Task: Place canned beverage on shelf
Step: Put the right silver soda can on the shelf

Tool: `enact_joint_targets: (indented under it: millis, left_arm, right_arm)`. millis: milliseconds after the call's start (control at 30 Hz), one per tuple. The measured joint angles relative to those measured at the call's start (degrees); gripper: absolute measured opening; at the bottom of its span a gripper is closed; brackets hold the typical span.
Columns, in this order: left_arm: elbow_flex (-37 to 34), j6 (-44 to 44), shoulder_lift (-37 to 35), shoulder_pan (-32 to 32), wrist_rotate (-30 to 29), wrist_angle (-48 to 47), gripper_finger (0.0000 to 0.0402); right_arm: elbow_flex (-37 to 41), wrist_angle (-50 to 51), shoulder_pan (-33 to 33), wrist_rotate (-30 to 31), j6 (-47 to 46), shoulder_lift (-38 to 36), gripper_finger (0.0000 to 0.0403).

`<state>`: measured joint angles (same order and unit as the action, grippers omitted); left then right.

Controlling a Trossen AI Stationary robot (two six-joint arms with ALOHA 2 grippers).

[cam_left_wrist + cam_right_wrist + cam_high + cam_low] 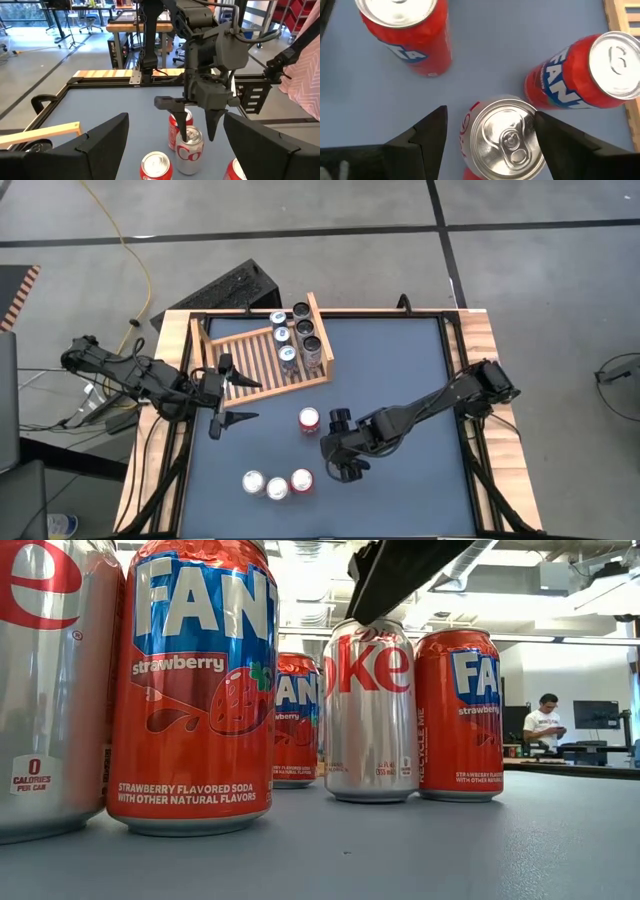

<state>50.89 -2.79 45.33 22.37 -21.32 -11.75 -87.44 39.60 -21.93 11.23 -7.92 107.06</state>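
While six cans (297,332) fill only the shelf's right side, six cans (277,487) stand loose; both grippers' fingers (184,127) gape.

Silver red-lettered can (506,138) between black fingers (422,134); red Fanta cans (585,75) with blue-and-white lettering beyond; blue-grey tabletop (485,55).

I see two dark arms, both matte black w/ rounded joint housings. The right gripper (196,131) has a boxy grey-black body and two thin fingers tapering to points. The left gripper (224,392) has black fingers too; in its wrist cam they look wide and wedge-shaped. Black cables run along each arm.
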Motion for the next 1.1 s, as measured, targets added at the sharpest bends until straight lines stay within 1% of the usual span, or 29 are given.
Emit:
enact_joint_targets:
  millis: [233,333,433,533,700,867,1000,1100]
  left_arm:
    - [0.0,0.0,0.0,0.0,0.0,-0.1,0.0316]
    - [0.0,0.0,0.0,0.0,0.0,-0.1,0.0316]
    - [0.0,0.0,0.0,0.0,0.0,-0.4,0.0316]
    - [0.0,0.0,0.0,0.0,0.0,-0.4,0.0316]
    - [0.0,-1.0,0.0,0.0,0.0,-0.8,0.0316]
    - [0.0,-1.3,0.0,0.0,0.0,-1.5,0.0316]
    - [0.0,-1.5,0.0,0.0,0.0,-1.5,0.0316]
    - [0.0,-2.4,0.0,0.0,0.0,-1.6,0.0316]
  right_arm:
    - [0.0,0.9,-0.6,0.6,-0.8,-0.8,0.0287]
    - [-1.8,2.2,-1.2,1.0,-0.8,-1.1,0.0287]
    - [-3.9,3.6,-1.8,3.2,-0.8,-1.3,0.0287]
    - [-4.3,4.0,-2.1,5.2,-0.8,-1.3,0.0287]
    - [-4.3,5.4,-1.6,4.9,-3.0,-1.0,0.0287]
    - [-4.2,5.8,-0.2,3.3,-5.8,-0.8,0.0287]
    - [-3.8,5.9,1.1,0.8,-8.6,-0.8,0.0287]
    - [-3.3,5.6,1.2,0.7,-8.8,-0.8,0.0287]
